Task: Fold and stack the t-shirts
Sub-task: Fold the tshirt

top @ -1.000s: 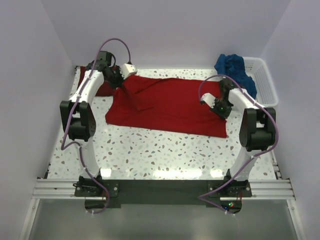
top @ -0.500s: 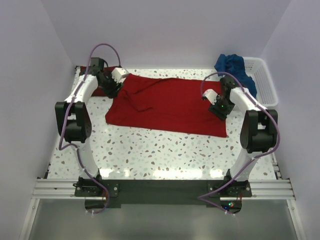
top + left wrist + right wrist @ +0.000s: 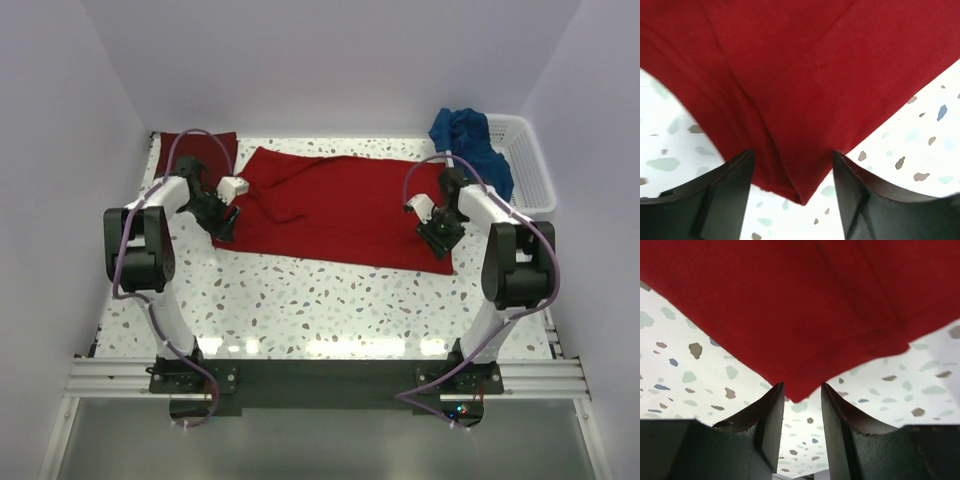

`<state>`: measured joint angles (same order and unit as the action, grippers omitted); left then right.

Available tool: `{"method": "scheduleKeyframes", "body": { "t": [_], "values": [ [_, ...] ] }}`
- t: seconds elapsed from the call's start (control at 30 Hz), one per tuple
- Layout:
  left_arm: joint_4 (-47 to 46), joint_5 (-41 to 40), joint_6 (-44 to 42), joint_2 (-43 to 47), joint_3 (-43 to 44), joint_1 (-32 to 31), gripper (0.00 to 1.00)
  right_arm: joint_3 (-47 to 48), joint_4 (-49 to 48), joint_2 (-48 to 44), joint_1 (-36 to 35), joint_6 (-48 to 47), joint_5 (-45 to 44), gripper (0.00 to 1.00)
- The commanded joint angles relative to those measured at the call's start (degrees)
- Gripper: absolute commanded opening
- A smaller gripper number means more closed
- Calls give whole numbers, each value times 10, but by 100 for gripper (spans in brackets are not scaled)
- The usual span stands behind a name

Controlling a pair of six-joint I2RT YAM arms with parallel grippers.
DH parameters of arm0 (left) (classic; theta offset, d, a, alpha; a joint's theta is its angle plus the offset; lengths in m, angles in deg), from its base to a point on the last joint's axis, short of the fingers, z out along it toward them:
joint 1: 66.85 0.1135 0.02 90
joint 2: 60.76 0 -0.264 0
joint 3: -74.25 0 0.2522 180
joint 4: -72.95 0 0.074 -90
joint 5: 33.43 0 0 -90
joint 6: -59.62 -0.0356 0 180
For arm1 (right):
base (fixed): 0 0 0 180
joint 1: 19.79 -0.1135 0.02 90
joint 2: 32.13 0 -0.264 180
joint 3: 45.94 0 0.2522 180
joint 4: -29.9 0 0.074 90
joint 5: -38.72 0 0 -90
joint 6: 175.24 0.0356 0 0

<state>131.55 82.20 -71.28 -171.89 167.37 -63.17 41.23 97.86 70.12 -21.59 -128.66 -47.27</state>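
A bright red t-shirt lies spread flat across the middle of the table. My left gripper hangs open over its near left corner, which points in between the two dark fingers. My right gripper is open, its jaws closer together, and the shirt's near right corner just reaches between the fingertips. A folded maroon t-shirt rests at the back left. A crumpled blue t-shirt drapes over the basket's left side.
A white lattice basket stands at the back right against the wall. Speckled tabletop stretches between the red shirt and the arms' bases. Purple cables loop above both arms.
Both grippers opened. The left one let go near the shirt's back left and came toward me to the near left corner. The right one shifted slightly nearer, to the near right corner.
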Motion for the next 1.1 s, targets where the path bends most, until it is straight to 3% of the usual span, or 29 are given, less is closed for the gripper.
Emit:
{"method": "scheduleKeyframes", "body": {
  "t": [0.0,0.13,0.33,0.47,0.6,0.73,0.83,0.93,1.07],
  "values": [
    [-30,14,16,-7,-25,2,67,-14,-30,23,1,25,-7,39],
    [-23,-28,2,2,-58,4,33,-45,-51,41,-1,18,-31,36],
    [-9,-80,-36,77,-188,6,10,-141,-88,16,-24,-14,-87,34],
    [16,-102,-65,142,-267,6,0,-181,-46,-44,-29,-34,-82,34],
    [77,-114,-100,215,-324,6,0,-208,38,-121,-29,-74,-68,34],
    [136,-101,-129,275,-327,7,12,-181,90,-163,-28,-96,-51,37],
    [149,-63,-124,289,-287,8,30,-129,88,-145,-27,-73,-28,39],
    [119,-35,-99,283,-256,8,37,-86,85,-92,-27,-30,5,38],
    [79,-20,-71,251,-247,7,37,-77,47,-54,-28,-13,12,37]
  ]
}}
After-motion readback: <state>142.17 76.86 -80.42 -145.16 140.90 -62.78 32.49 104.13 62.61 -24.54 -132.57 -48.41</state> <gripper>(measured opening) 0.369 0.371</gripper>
